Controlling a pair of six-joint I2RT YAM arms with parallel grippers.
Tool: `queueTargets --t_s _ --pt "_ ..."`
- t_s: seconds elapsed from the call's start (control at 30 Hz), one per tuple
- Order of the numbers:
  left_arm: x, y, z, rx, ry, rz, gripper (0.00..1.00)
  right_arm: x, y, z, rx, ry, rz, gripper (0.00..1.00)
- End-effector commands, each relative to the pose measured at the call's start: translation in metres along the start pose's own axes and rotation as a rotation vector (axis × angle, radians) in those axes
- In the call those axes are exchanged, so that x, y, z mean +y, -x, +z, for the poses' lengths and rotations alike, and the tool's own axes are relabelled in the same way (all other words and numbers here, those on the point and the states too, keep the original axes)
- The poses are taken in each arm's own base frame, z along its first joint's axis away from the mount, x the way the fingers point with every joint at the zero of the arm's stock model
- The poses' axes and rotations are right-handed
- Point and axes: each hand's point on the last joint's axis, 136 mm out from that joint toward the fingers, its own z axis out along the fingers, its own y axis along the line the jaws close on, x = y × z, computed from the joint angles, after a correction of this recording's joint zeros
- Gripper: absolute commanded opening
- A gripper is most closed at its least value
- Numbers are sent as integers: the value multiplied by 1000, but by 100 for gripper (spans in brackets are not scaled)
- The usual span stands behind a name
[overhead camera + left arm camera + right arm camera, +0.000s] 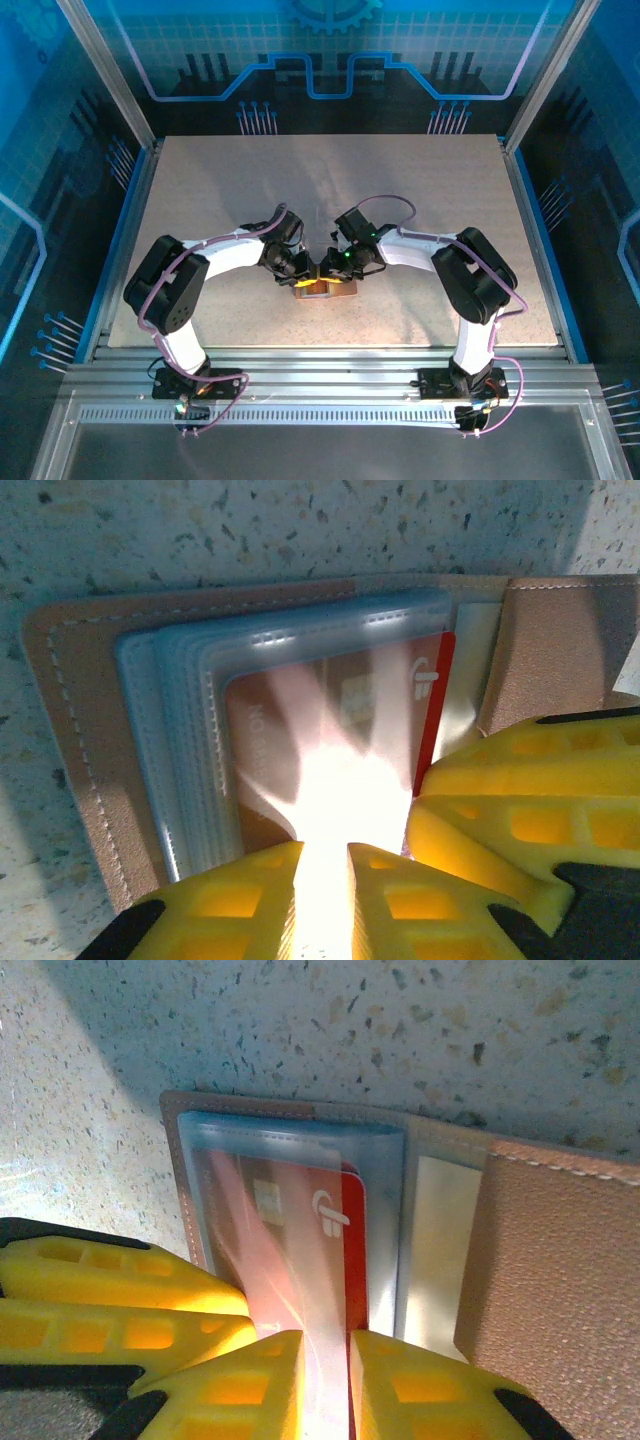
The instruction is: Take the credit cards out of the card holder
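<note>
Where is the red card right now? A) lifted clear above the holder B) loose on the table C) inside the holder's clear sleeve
C: the red card sits behind the clear sleeve in the open card holder lying on the table.

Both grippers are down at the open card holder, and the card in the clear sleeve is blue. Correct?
No. The card in the clear sleeve is red, not blue; the right wrist view shows it. The rest holds: left gripper and right gripper are down at the open card holder.
</note>
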Motion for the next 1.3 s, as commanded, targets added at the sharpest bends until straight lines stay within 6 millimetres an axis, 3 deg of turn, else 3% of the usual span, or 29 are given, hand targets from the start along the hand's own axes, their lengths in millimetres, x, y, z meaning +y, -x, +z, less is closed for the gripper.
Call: queueTargets --t_s 0.0,0.23,0.7,1.1,1.27 --pt "6 -6 0 15 31 -9 19 -15 -2 -2 7 -59 13 20" --pt "6 -6 0 16 36 -6 19 -18 -2 -8 1 -93 3 21" --pt "4 0 -13 -25 61 10 19 -1 2 -27 -37 -57 -21 21" --pt "-4 6 -26 -73 58 25 22 -5 1 -20 -34 23 17 21" --pt "-1 5 -22 -59 66 18 20 -5 1 -16 -37 72 37 21"
